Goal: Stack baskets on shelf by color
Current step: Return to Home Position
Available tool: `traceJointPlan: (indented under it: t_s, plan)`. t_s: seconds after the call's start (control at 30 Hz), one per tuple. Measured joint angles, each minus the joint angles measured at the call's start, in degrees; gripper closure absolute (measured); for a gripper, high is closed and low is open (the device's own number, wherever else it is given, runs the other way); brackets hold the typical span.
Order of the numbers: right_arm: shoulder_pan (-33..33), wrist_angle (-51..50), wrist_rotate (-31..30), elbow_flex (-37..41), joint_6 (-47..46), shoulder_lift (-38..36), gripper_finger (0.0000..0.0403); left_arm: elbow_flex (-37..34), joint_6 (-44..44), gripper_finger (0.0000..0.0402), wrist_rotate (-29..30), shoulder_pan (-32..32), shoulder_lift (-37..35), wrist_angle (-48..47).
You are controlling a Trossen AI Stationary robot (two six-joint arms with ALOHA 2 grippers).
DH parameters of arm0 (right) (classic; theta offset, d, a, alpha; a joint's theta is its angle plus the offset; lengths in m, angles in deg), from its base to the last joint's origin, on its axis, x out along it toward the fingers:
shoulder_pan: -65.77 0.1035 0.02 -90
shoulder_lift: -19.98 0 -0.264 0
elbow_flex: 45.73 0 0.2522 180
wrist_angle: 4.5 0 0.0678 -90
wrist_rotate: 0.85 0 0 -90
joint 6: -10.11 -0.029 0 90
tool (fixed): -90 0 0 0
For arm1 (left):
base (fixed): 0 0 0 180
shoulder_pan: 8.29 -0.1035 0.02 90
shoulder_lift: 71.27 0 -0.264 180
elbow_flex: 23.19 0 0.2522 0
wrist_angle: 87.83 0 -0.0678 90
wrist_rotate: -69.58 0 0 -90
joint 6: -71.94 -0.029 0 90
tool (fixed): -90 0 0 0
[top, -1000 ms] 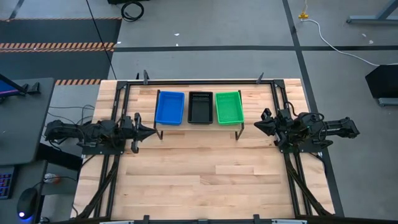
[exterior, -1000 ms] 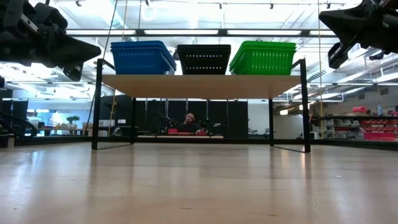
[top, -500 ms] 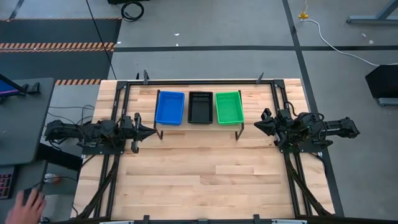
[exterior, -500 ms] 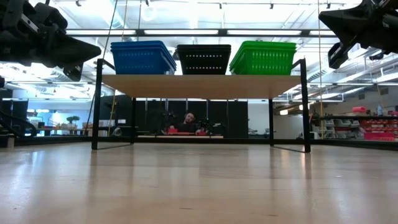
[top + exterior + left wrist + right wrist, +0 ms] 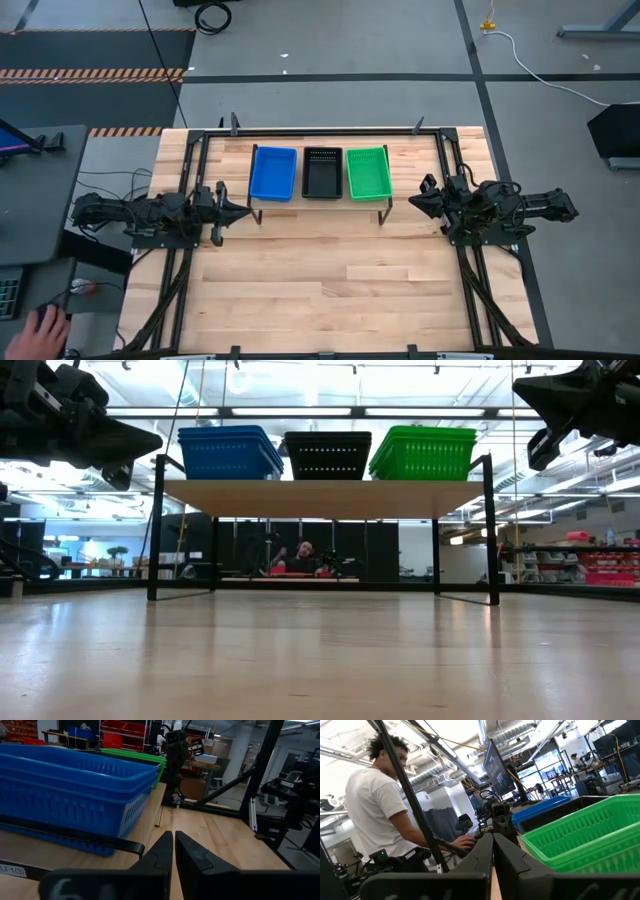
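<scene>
My left tool (image 5: 240, 209) hangs over the light wooden surface (image 5: 330, 285) near its left edge. Its two dark fingers (image 5: 160, 854) are pressed together and hold nothing. It points at the left end of the low shelf (image 5: 325, 498), which has a pale plank top and thin black wire legs. The tool is just beside the shelf and does not touch it.

My right tool (image 5: 416, 203) hangs near the right edge of the surface. Its fingers are also together and empty, near the right end of the shelf but apart from it.

The shelf stands toward the far edge of the surface, in the middle. On the shelf, side by side:
- The bright blue mesh plastic baskets (image 5: 273, 172) are stacked at the left end.
- The black mesh baskets (image 5: 322, 172) are in the middle.
- The bright green mesh baskets (image 5: 366, 172) are at the right end.

Beyond the left edge of the surface is a person in a white shirt (image 5: 375, 815).
</scene>
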Motion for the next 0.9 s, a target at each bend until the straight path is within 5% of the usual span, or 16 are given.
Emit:
traceJointPlan:
  t_s: [0.9]
  plan:
    - [0.0, 0.0, 0.0, 0.0, 0.0, 0.0, 0.0383, 0.0, 0.0, 0.0367, 0.0, 0.0, 0.0, 0.0]
